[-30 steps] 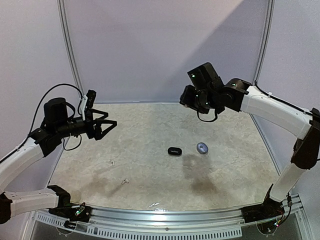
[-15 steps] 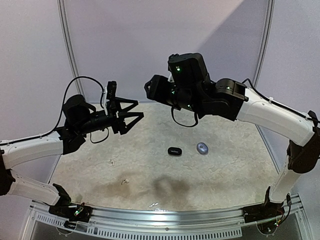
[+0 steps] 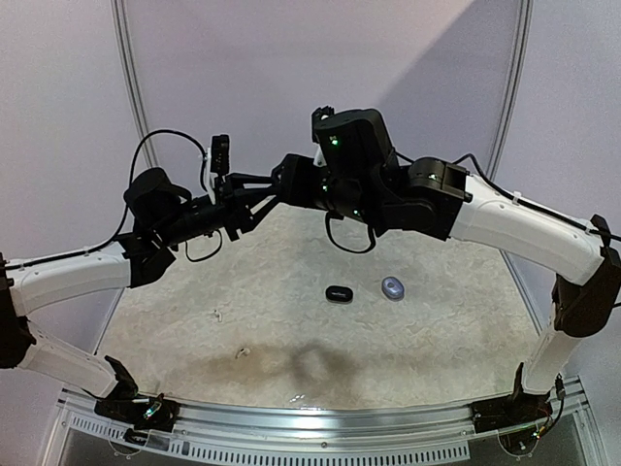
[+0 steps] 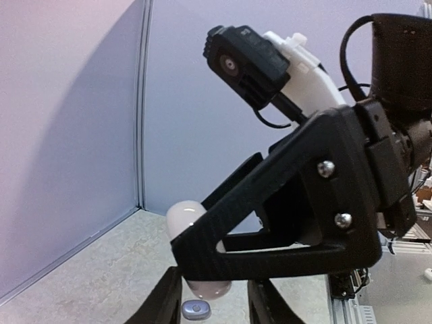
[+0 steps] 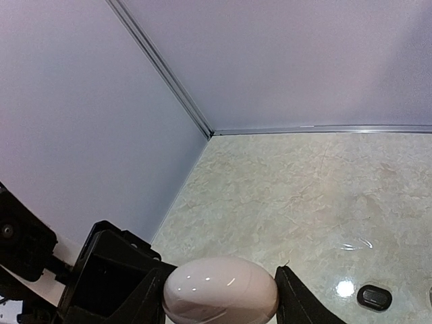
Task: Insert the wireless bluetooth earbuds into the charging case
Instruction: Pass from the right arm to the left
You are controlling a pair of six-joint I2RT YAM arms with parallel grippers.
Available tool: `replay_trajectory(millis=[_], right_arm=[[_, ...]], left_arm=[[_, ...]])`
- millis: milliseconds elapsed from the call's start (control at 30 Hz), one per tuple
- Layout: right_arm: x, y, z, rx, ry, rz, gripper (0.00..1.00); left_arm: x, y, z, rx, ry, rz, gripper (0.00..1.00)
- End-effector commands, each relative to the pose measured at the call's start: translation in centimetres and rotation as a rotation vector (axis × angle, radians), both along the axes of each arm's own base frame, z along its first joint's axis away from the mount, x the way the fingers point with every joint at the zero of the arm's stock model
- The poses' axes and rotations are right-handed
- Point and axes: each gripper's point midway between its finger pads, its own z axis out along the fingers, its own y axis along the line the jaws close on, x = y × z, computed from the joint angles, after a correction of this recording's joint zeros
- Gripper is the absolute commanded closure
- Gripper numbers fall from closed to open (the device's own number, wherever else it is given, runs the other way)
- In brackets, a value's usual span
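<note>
Above the far middle of the marbled table (image 3: 456,330), closed in by pale walls (image 3: 291,78) on three sides, the right gripper (image 5: 219,298) clamps a white charging case (image 5: 219,283). The left gripper (image 4: 214,300) flanks the lower end of the case; whether it grips, I cannot tell. Wide open surface lies below. There sit a black oval thing (image 3: 338,293), a silvery-grey oval thing (image 3: 392,287) near it, and two tiny white earbuds (image 3: 215,314) at the left.
</note>
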Motion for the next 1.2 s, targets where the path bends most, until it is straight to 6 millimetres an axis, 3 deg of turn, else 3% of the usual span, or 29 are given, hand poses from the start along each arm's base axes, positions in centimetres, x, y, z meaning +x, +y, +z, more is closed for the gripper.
replay_trajectory(millis=[0,100,200,400,433,533,633,733,900,1033,1167], right_arm=[[-0.8,0.8,0.6,-0.018,-0.038,0.038,0.51],[-0.9,0.9,0.6,-0.030,-0.048,0.054,0.51],[-1.3,1.2,0.6,-0.036,-0.050,0.082,0.51],[-1.8,2.1,0.3,-0.035,-0.045,0.137,0.51],[-1.9,2.3,0.2,-0.032,-0.043,0.146,0.49],[-2.0,2.4,0.1,-0.029,-0.048,0.159,0.38],[-2.4,2.1,-0.3,-0.052,-0.068,0.179,0.18],[-1.5,-0.4,-0.6,-0.068,-0.053,0.128,0.02],[2.1,-7.7,-2.3,-0.052,0.102,-0.040,0.01],[5.2,-14.8,-6.5,-0.116,0.237,-0.225,0.01],[6.5,-21.0,-11.8,-0.199,0.388,-0.378,0.01]], left_arm=[[-0.3,-0.7,-0.1,0.012,0.035,-0.029,0.67],[0.0,-0.5,0.4,0.004,0.024,-0.009,0.65],[0.3,-0.4,0.8,0.000,0.017,0.006,0.71],[0.0,-0.4,0.8,0.003,0.004,0.001,1.00],[-0.1,-0.2,0.8,0.004,-0.004,0.002,1.00],[-0.6,0.2,0.8,0.011,-0.032,-0.002,1.00],[-0.9,0.8,0.5,0.025,-0.039,0.000,1.00],[-1.0,1.8,-0.1,0.041,-0.032,0.024,1.00],[0.4,3.7,-1.7,0.077,0.003,0.121,1.00],[1.4,4.9,-2.4,0.098,0.028,0.168,1.00],[1.4,5.5,-2.9,0.111,0.036,0.179,1.00]])
